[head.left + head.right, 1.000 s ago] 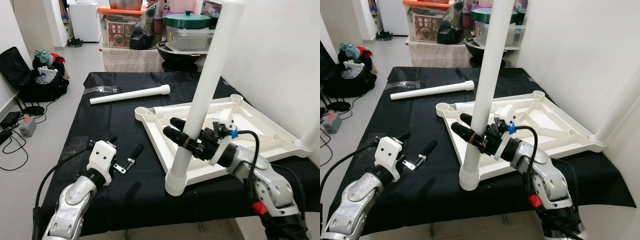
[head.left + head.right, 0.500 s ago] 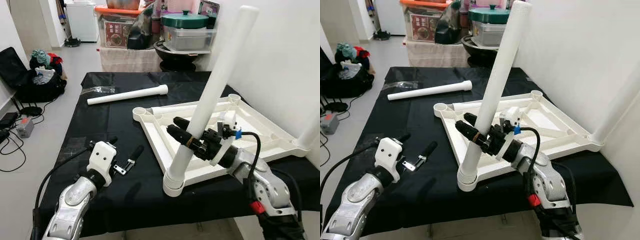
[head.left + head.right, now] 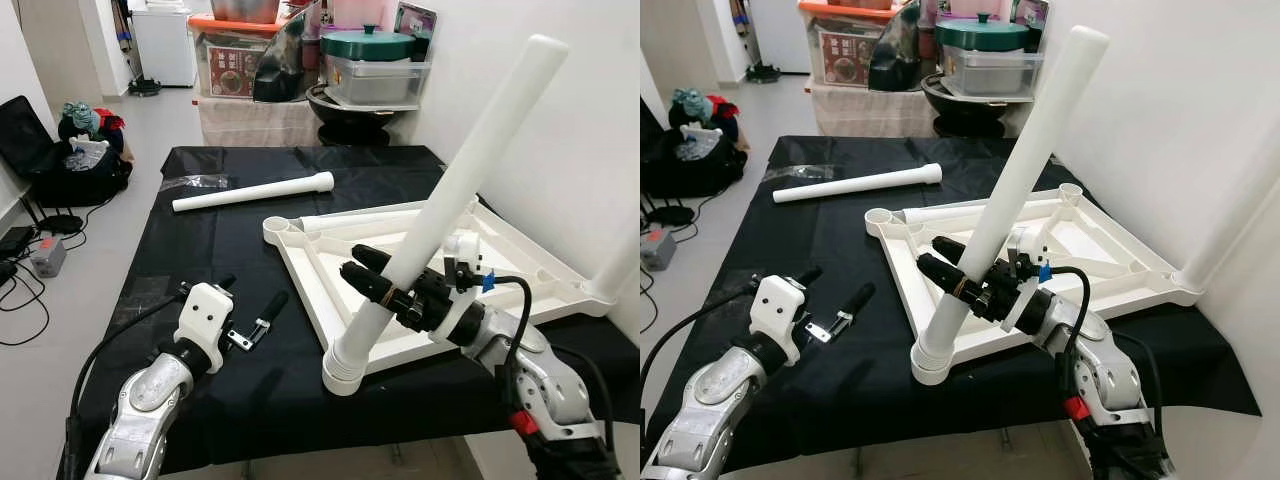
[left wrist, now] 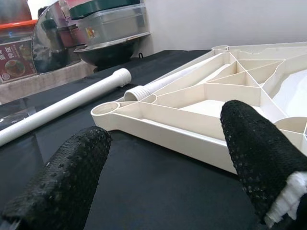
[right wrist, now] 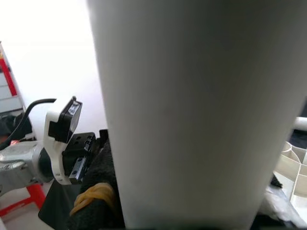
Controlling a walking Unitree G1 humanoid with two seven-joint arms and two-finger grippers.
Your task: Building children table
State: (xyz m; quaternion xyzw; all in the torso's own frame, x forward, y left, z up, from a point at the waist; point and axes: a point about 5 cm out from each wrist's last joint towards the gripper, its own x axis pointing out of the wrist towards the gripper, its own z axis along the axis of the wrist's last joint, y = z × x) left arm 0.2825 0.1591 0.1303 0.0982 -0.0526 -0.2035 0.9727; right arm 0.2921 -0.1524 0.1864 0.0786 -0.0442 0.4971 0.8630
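Black table (image 3: 200,240): right tool (image 3: 385,288) clamps leg (image 3: 450,200).

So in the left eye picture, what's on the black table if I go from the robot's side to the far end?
Left gripper → the leaning leg's ribbed foot → tabletop frame → loose white leg lying flat → plastic wrapper.

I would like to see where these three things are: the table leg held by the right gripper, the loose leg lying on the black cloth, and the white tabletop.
held table leg (image 3: 470,175), left eye view, middle of its shaft
loose leg (image 3: 250,191), left eye view, middle of its shaft
white tabletop (image 3: 902,268), right eye view, its rim
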